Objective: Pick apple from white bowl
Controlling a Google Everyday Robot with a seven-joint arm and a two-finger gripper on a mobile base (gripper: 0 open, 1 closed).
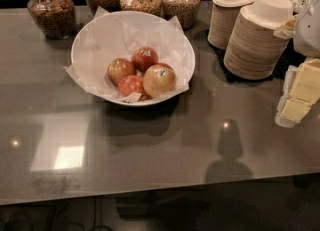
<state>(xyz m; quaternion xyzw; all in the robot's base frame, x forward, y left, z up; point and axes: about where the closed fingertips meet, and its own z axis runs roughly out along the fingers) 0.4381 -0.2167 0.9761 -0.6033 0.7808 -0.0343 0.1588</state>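
Grey countertop [160, 145] holds the white bowl [81, 35], where the apple [159, 80] touches smaller red apples [145, 57] that could roll if nudged; the gripper is partly in view at the right edge, wide open

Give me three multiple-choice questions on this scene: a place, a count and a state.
1. Where in the white bowl is the apple? A front right of the pile B back left C under the paper
2. How many stacks of tan paper bowls? A one B two C four
3. The apple is: A in the gripper B lying in the bowl C on the counter
Answers: 1 A, it lies nearest the right front rim. 2 B, two stand side by side at back right. 3 B, it rests among the redder apples; the gripper is open at the right edge.
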